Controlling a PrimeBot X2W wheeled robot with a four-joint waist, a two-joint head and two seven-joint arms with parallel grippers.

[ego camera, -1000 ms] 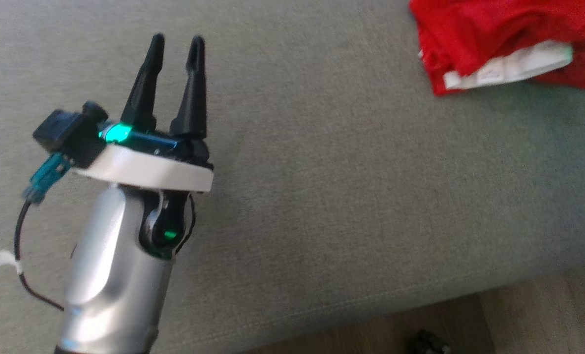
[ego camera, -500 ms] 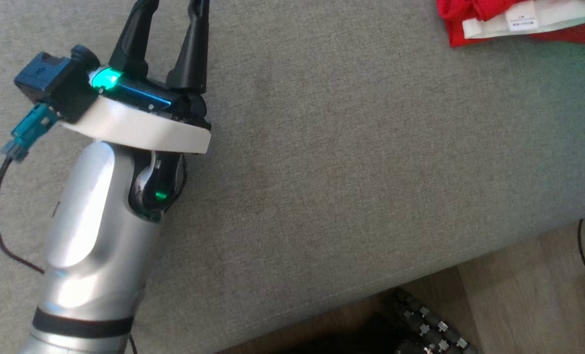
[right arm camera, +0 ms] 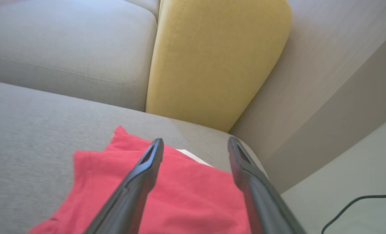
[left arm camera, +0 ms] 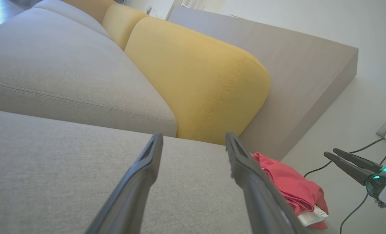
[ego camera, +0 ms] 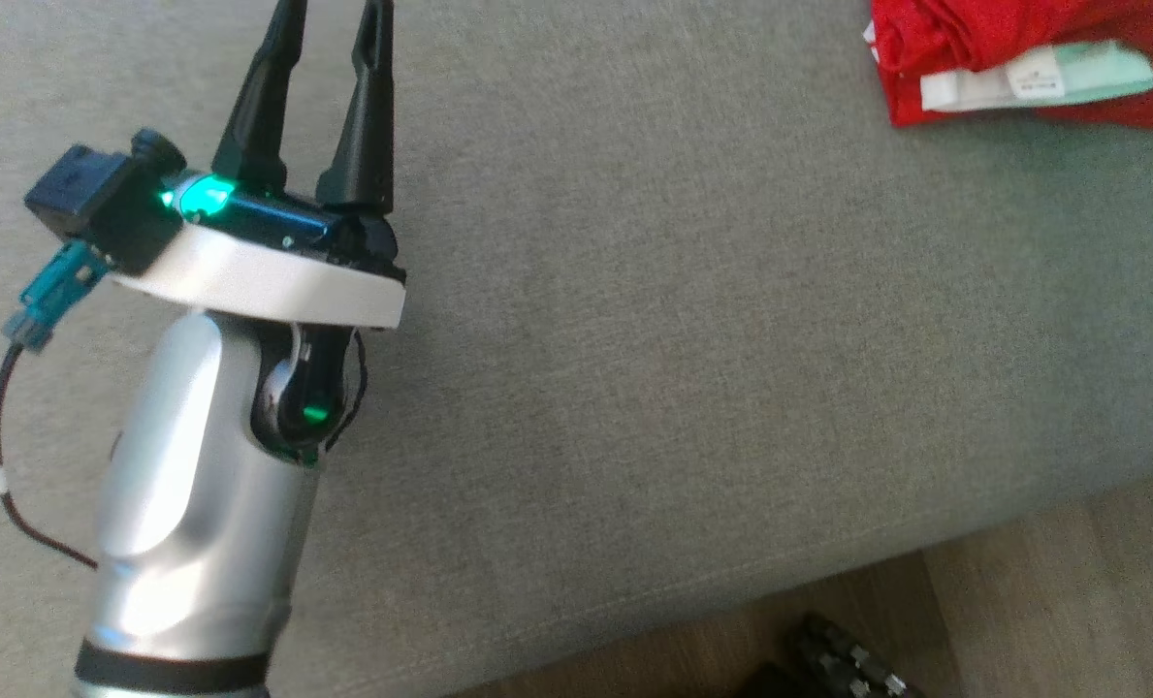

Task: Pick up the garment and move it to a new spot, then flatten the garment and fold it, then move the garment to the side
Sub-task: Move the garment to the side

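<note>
Fig. Near → far. Wood floor (ego camera: 1051, 601) & the front edge of the sofa seat (ego camera: 683, 339) mark the near limit: no support beyond it. L arm (ego camera: 198, 485) hangs over the seat's left part, L jaws spread w/ nothing betw. them, well apart from the cloth; judged a parked pose. Mid seat: broad bare grey area, ample room to spread or slide fabric. Red garment (ego camera: 974, 39) lies compact & layered, white label (ego camera: 1032, 78) showing, at the seat's right end near its end edge. R jaws are spread over it, holding nothing; contact not discernible. Fits either a folded piece set aside or a bundle awaiting lifting. Beyond: yellow cushion (left arm camera: 196, 81) blocks travel rearward
</note>
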